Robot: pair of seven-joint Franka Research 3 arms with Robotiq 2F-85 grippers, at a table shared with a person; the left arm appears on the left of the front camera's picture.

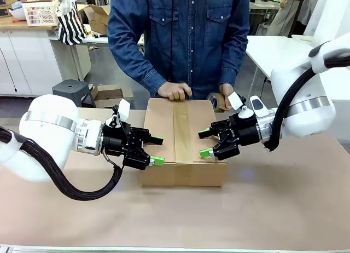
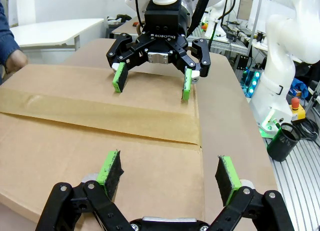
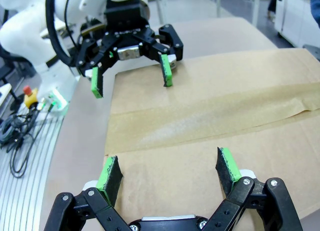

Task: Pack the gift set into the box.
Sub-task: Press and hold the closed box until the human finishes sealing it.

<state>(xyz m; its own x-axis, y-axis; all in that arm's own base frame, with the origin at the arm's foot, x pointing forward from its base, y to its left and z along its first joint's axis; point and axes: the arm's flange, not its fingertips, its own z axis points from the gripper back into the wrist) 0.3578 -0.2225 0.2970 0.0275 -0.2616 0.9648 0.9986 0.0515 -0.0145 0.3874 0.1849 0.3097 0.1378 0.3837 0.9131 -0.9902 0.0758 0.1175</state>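
A person's hands (image 1: 175, 91) rest on the far edge of the taped-shut box (image 1: 183, 141) on the tabletop (image 1: 273, 209). Left gripper (image 1: 155, 150) and right gripper (image 1: 206, 143) flank it, jaws wide, empty.

Box (image 1: 183, 141) mid-table; L pincer (image 1: 155, 150) left, R pincer (image 1: 205, 143) right, person's hands (image 1: 175, 91) behind.
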